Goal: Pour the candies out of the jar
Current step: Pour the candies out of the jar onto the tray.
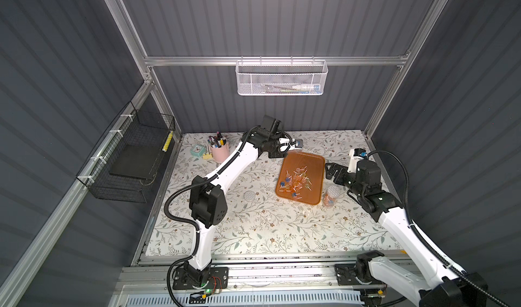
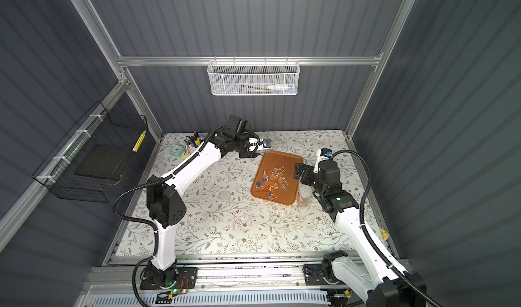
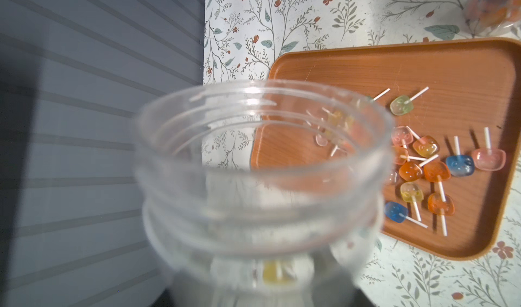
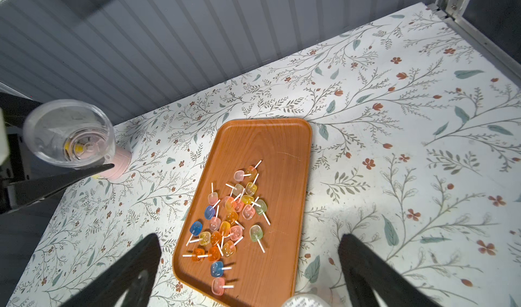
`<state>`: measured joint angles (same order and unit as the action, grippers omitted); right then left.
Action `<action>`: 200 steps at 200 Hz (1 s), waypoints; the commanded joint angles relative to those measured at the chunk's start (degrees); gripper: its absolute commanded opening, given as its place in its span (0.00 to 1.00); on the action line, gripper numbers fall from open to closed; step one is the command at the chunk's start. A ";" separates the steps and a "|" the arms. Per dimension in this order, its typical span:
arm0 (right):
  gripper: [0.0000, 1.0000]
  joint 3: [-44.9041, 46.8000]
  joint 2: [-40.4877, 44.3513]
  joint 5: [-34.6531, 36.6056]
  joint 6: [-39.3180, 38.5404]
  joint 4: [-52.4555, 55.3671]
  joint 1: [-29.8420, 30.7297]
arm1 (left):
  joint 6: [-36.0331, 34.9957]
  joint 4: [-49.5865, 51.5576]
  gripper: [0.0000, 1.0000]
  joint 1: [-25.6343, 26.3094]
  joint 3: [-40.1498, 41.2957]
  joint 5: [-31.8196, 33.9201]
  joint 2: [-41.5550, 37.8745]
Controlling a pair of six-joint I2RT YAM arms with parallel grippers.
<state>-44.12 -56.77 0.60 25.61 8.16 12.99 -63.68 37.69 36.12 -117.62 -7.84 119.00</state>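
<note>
The candies (image 4: 228, 221) lay scattered in a loose heap on the orange tray (image 4: 267, 144), mostly toward its near half, orange, pink, blue and yellow-green heads with white sticks pointing every way. The clear jar (image 3: 253, 164) they came from was held tipped on its side at the tray's far corner, its open threaded mouth turned toward the tray. Whether the mouth was over the tray or just off its rim could not be told. One yellow candy (image 3: 277, 273) sat deep at the jar's base. The left gripper (image 1: 291, 146) was clamped on the jar's body. The right gripper (image 1: 330, 173) hovered near the tray's other long side with its jaws wide apart and nothing between them. A second jar (image 1: 332, 198), capped and full of candies, stood just beside the tray's near corner. A round lid (image 1: 249, 196) lay on the floral table (image 1: 253, 229), well apart from the tray. The pour looked nearly done, with the last piece lodged. The next move likely called for a steeper tilt or a shake, with the mouth brought fully over the tray so the piece would land inside the rim.
</note>
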 commanded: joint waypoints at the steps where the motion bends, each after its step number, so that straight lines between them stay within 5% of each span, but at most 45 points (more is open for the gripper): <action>1: 0.99 0.78 0.97 0.24 0.66 -0.40 -0.16 | -5.67 3.25 0.00 2.27 1.07 8.92 1.96; 21: 0.99 0.74 0.49 -0.18 0.83 -0.78 -0.16 | -10.36 3.85 0.00 4.75 1.66 22.18 4.76; 70: 0.99 0.96 0.17 -0.34 1.08 -1.10 -0.16 | -20.94 -1.07 0.00 7.19 4.09 42.14 11.95; 121: 0.99 1.23 0.57 -0.03 0.90 -0.87 -0.16 | -33.86 -14.31 0.00 8.57 9.51 51.58 13.29; 200: 0.99 1.40 0.25 -0.56 1.29 -1.44 -0.16 | -48.47 -29.50 0.00 9.23 12.69 52.53 11.59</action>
<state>-43.51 -56.69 0.32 26.63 7.25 12.99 -105.65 13.19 45.08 -104.55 43.99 132.97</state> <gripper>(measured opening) 0.990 0.550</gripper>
